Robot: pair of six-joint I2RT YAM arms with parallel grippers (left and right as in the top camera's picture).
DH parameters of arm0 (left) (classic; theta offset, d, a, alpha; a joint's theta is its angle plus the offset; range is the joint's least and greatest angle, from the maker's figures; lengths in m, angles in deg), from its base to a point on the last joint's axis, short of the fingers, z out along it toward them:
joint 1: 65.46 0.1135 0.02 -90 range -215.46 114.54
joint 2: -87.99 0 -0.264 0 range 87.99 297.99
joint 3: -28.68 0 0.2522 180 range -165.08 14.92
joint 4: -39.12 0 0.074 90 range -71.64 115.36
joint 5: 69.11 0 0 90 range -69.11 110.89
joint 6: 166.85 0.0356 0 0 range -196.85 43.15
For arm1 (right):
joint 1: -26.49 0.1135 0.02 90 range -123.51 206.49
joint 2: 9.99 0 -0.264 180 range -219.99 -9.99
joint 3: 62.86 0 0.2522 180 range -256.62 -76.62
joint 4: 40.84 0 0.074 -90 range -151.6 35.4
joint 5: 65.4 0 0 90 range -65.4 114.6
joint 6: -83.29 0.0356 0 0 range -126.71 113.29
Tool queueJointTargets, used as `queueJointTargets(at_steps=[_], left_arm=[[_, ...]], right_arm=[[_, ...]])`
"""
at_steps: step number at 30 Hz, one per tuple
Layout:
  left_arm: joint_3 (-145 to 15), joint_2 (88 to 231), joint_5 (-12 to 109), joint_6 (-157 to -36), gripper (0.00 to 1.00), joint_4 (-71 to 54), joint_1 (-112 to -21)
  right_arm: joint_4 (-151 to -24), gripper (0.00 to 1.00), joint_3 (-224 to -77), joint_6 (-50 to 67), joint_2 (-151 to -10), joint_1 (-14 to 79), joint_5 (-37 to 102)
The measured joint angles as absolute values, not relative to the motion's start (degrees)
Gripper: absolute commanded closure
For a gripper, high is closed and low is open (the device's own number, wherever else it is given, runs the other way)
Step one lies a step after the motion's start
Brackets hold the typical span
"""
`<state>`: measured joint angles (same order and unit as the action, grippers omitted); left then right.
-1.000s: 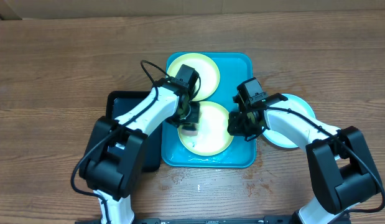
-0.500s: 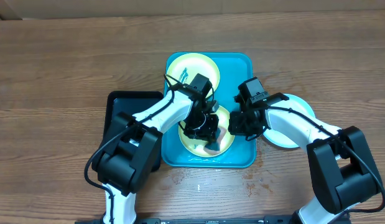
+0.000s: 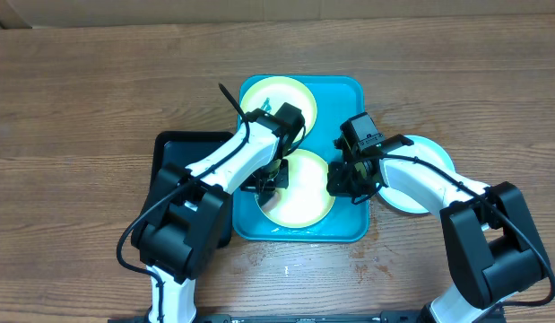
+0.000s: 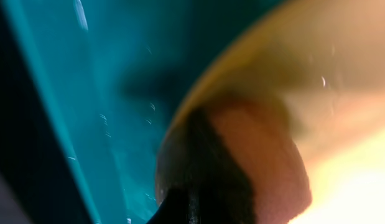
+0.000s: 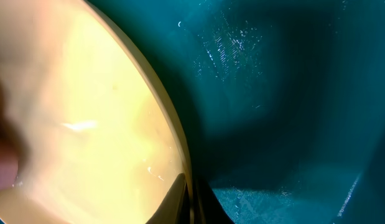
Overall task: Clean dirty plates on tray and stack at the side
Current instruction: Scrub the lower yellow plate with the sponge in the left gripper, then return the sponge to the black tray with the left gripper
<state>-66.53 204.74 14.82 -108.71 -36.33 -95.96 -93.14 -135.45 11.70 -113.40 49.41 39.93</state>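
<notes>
Now, at your far left a black tray is lying on the wooden bench, partly under the left arm. Just beside it the turquoise tray is sitting mid-bench and carrying two of the plates: the far plate at its back end and the near plate at its front, their rims almost meeting. Your left tool is hanging clenched over the left edge of the near plate. Its wrist view is showing a blurred brownish lump pressed against that rim, and you cannot tell whether the fingers are actually gripping it. Moving right, your right tool is clenched on the right rim of the same plate, and in its wrist view the pale edge is running straight in between the dark fingertips. Further right, the third plate is resting on the bench outside the tray, half covered by the right arm.
</notes>
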Motion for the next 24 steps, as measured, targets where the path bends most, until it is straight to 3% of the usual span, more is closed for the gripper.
queueJointTargets(at_steps=[6, 12, 19, 24], left_arm=[[-68.0, 205.5, 14.4, -107.5, 0.96, -29.8, -95.7], [-68.6, 205.9, 24.8, -101.0, 0.96, -25.9, -94.3], [-72.4, 205.5, 37.7, -95.7, 0.96, -33.7, -92.8], [-73.4, 196.5, 37.8, -94.8, 0.96, -39.6, -88.2]], right_arm=[[-93.1, 0.96, -135.5, 11.7, -113.4, 49.4, 40.0], [-93.2, 0.96, -135.5, 11.7, -113.4, 49.3, 39.8], [-93.6, 0.96, -135.5, 11.7, -113.4, 49.3, 39.7], [-93.9, 0.96, -135.6, 11.7, -113.4, 49.3, 39.7]])
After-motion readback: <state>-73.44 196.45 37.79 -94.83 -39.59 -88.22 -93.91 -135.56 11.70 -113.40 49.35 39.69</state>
